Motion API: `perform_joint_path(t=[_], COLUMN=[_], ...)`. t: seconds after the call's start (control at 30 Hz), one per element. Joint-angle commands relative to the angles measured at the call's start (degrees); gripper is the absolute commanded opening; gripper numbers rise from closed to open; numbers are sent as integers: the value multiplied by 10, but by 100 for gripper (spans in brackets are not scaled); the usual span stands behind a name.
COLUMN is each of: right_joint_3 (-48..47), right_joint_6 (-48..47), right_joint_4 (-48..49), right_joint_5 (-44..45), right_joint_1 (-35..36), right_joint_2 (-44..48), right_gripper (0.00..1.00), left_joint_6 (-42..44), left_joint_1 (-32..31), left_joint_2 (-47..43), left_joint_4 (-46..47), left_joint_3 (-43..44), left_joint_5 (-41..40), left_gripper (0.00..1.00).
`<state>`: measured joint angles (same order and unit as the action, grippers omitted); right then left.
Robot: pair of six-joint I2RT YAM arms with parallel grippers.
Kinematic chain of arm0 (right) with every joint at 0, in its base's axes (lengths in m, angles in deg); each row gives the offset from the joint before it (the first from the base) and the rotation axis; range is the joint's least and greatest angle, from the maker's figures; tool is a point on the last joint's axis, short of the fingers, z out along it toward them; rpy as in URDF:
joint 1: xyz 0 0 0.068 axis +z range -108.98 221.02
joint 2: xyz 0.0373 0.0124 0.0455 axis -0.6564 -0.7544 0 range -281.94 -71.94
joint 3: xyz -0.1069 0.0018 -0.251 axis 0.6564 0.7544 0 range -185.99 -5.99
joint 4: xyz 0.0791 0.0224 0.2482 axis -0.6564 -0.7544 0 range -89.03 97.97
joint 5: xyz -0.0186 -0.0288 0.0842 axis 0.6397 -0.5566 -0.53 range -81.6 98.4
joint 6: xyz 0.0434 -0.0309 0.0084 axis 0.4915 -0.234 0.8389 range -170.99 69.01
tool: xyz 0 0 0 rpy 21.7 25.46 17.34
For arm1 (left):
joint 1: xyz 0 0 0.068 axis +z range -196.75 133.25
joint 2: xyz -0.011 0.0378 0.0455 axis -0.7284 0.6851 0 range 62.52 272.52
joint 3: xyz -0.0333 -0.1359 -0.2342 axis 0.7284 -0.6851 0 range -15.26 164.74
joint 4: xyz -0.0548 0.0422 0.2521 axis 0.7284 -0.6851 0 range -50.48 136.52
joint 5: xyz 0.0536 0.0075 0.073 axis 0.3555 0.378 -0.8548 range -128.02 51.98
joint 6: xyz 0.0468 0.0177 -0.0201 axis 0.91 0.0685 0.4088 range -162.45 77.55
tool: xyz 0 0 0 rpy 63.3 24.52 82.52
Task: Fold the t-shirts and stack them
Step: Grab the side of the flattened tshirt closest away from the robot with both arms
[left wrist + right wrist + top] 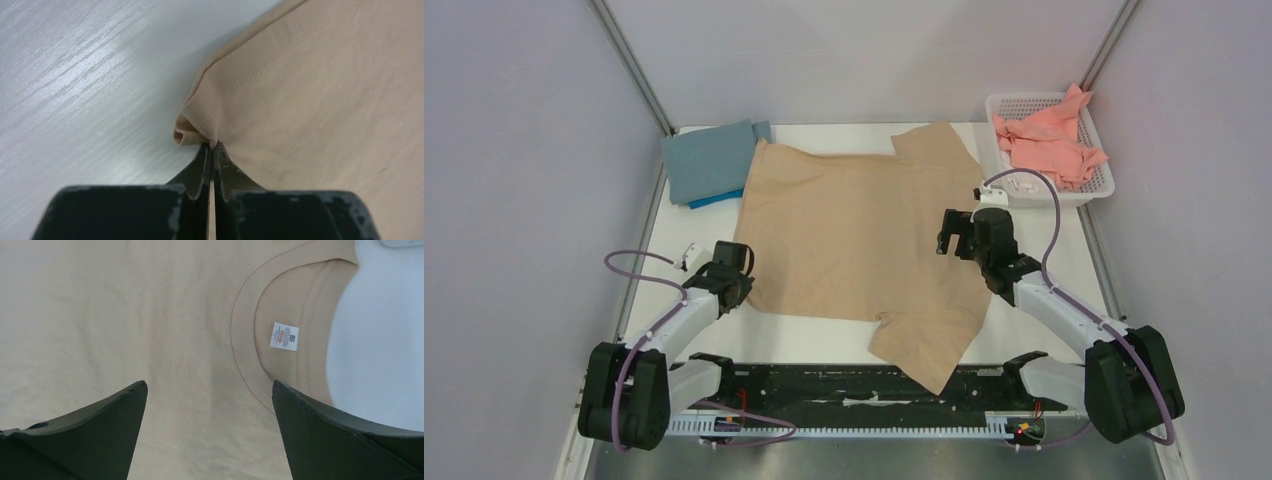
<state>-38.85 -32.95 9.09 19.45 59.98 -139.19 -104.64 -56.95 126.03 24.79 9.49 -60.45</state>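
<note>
Lying flat, beige t-shirt [844, 230] (corner pinched)

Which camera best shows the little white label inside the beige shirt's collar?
Right wrist view: the label sits clear inside the collar of the beige shirt. In the top view it cannot be made out; the left wrist view shows only a pinched hem corner.

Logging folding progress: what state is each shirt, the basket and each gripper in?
beige t-shirt: spread out, unfolded.
grey-blue t-shirt: folded, lying on the bright blue t-shirt.
bright blue t-shirt: mostly hidden underneath.
salmon pink t-shirt: crumpled in the white basket.
white basket: upright, holding pink fabric.
left gripper: shut on the beige t-shirt's corner.
right gripper: open, above the beige t-shirt.
</note>
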Motion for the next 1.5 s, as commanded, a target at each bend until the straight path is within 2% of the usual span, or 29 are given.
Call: perform_joint_path(t=[0.0,0.1,0.17,0.37,0.47,0.57,0.7,0.83,0.93,1.07,1.13,1.2,1.43,1.47], right_joint_3=[-1,-11,-31,-62,-68,-62,-30,14,14,19,19,20,8,2], right_joint_6=[8,2,-12,-33,-47,-16,11,24,25,27,27,28,54,59], right_joint_4=[-17,-61,-108,-238,-313,-395,-447,-427,-430,-439,-447,-446,-472,-478], right_joint_5=[23,32,57,88,74,38,-53,-147,-151,-141,-117,-96,-39,-38], right_joint_1=[5,29,72,246,357,428,485,542,585,600,599,600,600,600], right_joint_2=[24,28,18,-3,-6,7,57,64,35,10,0,-12,-17,-6], right_gripper=[98,98,98,98,98,99,88,80,75,67,62,52,0,0], left_joint_6=[-33,-30,-27,-18,-12,-9,8,11,15,15,16,16,11,10], left_joint_1=[1,1,1,1,1,1,1,1,1,1,1,1,1,1], left_joint_2=[4,-15,-27,-61,-68,-63,-53,-35,-30,-35,-39,-42,-61,-66], left_joint_4=[-23,-26,-28,-45,-35,-33,-28,-34,-35,-38,-40,-41,-60,-66], left_joint_3=[-14,-16,-16,-13,-19,-20,-16,-7,-3,-3,-4,-5,-6,-6], left_joint_5=[6,1,-5,-19,-7,-2,2,8,10,7,6,7,4,5], left_gripper=[2,2,2,2,2,2,2,2,2,2,2,2,2,2])
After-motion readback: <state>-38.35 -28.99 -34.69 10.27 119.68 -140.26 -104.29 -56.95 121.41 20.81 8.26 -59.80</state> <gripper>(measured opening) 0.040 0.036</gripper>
